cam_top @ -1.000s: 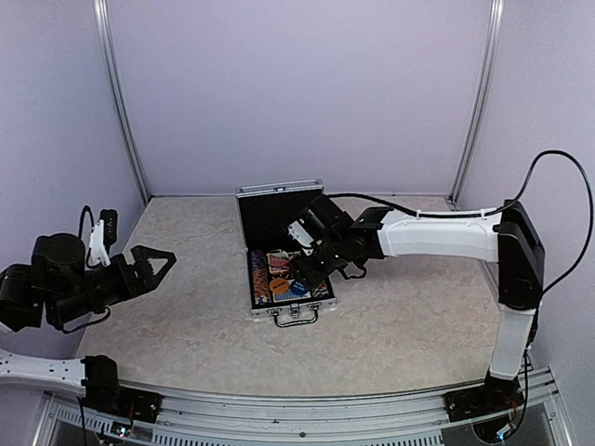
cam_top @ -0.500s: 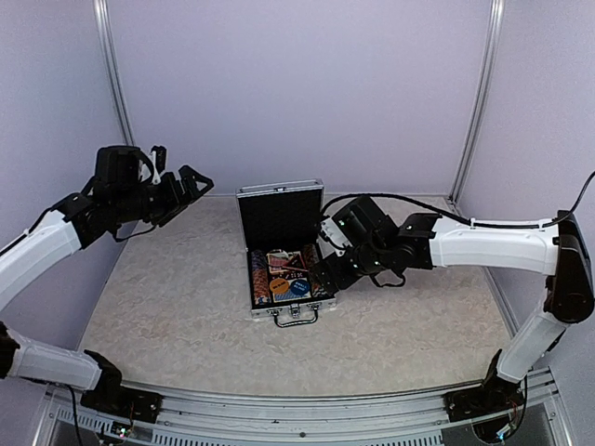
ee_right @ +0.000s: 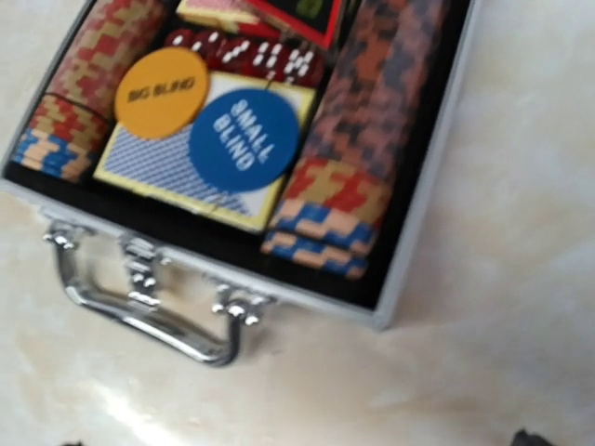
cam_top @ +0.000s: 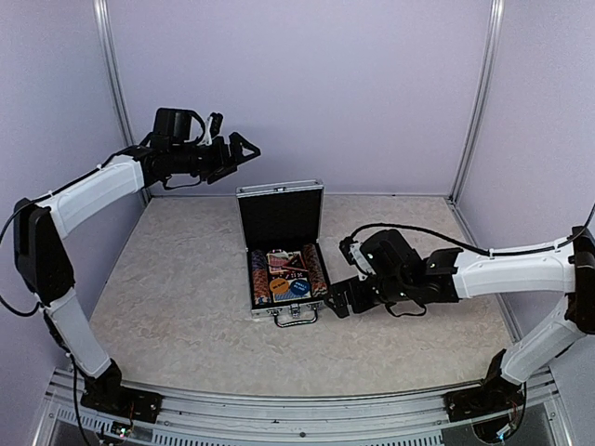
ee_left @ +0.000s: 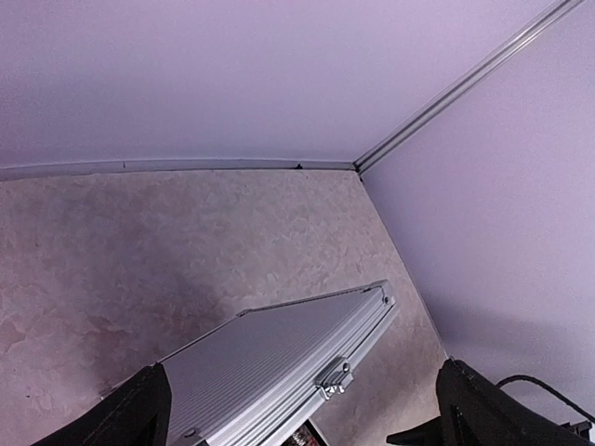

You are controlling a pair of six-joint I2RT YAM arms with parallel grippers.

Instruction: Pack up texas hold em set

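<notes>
Briefcase (cam_top: pixel 279 216) is sitting mid-table with chips (ee_right: pixel 372 102) packed inside. The right gripper (cam_top: pixel 340 301) is pulling back, open and empty, and the left gripper (cam_top: pixel 244 149), open too, is swinging up behind the lid (ee_left: pixel 279 362), likely to close it.

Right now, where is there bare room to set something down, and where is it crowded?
Bare table lies between the left side of the case and the left wall, and along the near edge in front of its handle. Another strip runs behind the lid. Crowded: right of the case, where the right arm reaches in low; the case itself is full.
</notes>
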